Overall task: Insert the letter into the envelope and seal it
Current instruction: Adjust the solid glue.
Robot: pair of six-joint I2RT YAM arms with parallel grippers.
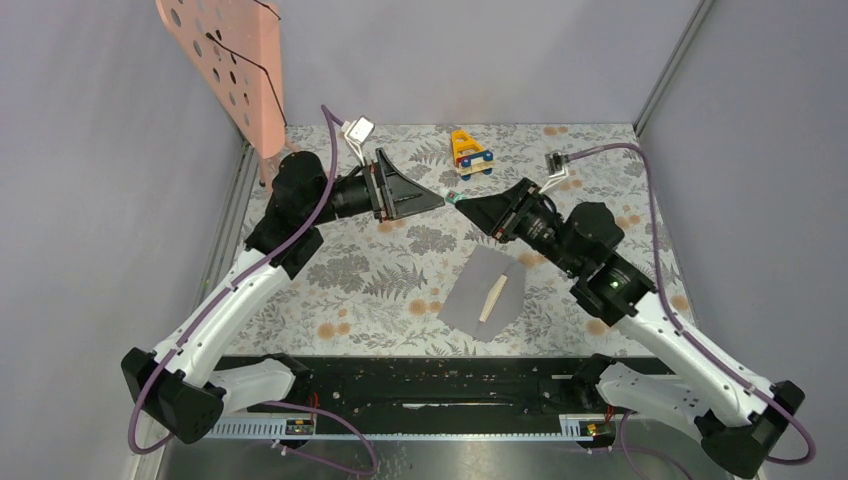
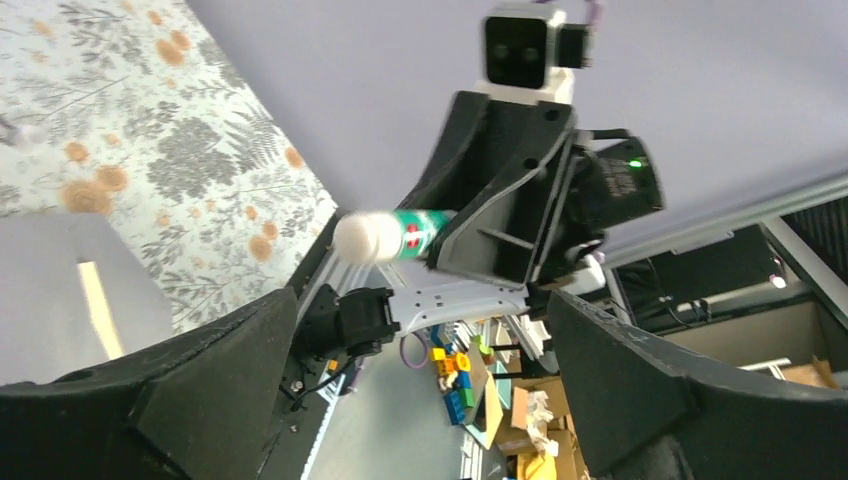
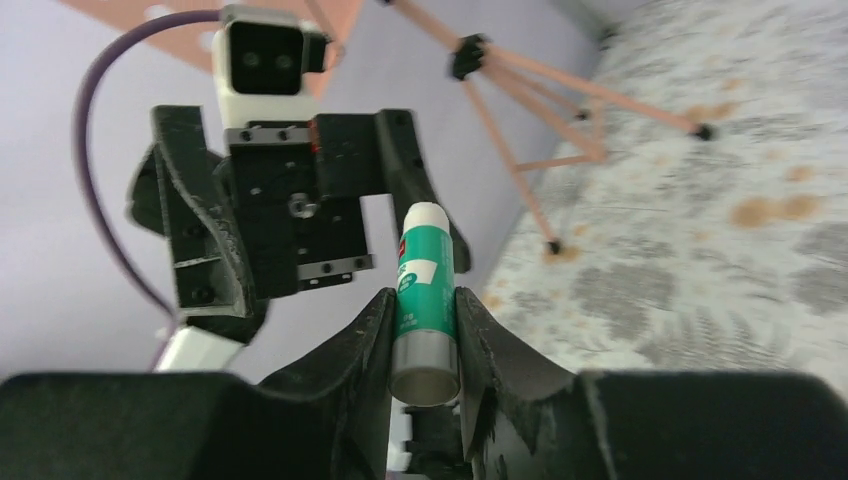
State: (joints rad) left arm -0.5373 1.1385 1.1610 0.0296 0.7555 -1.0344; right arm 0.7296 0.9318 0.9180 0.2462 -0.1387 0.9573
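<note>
Nearest the bases, the envelope [image 1: 485,293] lies flat on the bench [image 1: 370,285] (light, limp paper, likely best pinched at an edge), while farther out the right claw [image 3: 422,305] clamps a glue stick [image 3: 425,255] and the left claw [image 1: 435,198] gapes empty.

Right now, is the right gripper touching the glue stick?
Touching. The right wrist view shows the right gripper closed against both sides of the glue stick, no gap on either side.
</note>
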